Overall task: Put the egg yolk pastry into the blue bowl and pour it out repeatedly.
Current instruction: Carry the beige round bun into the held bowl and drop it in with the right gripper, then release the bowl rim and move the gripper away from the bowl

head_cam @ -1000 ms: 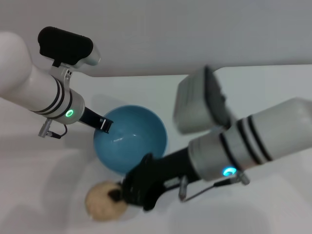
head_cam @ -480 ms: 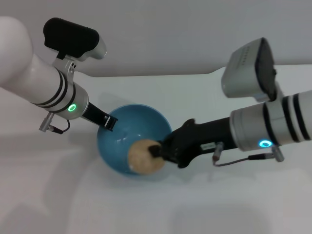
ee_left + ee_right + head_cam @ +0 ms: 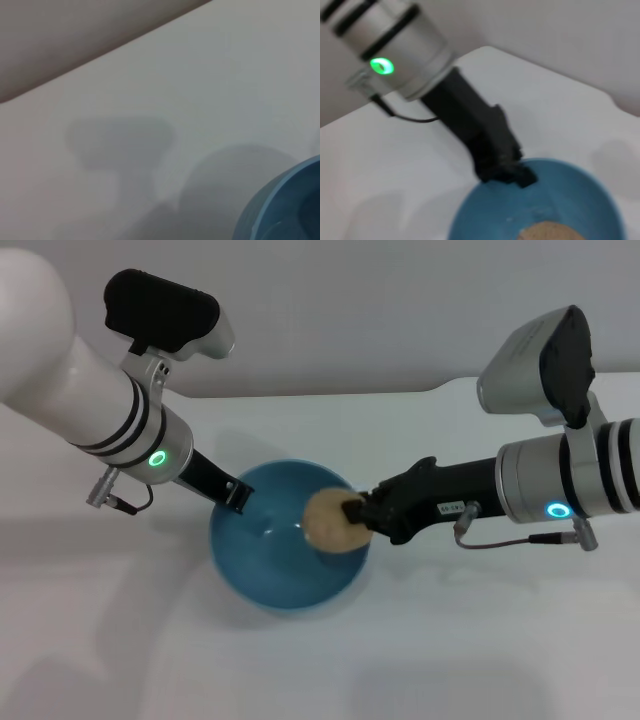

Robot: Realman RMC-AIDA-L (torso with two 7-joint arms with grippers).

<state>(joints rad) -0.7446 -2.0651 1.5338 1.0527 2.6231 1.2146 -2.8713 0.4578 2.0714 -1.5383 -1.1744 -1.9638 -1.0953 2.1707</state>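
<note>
Moved sideways since before, egg yolk pastry (image 3: 331, 521) sits clamped in my right gripper (image 3: 352, 512) over blue bowl (image 3: 262, 565); my left gripper (image 3: 238, 496) pinches its far-left rim, fingertips half hidden.

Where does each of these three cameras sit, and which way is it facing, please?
Head view: high on the robot, looking forward and down at the white table; both arms show, left gripper on the blue bowl rim, right gripper holding the egg yolk pastry over it.
Left wrist view: faces the table; only the bowl's edge shows, none of its own arm.
Right wrist view: looks across the bowl at the left gripper, pastry beneath.
Shared: all three show the bowl.
</note>
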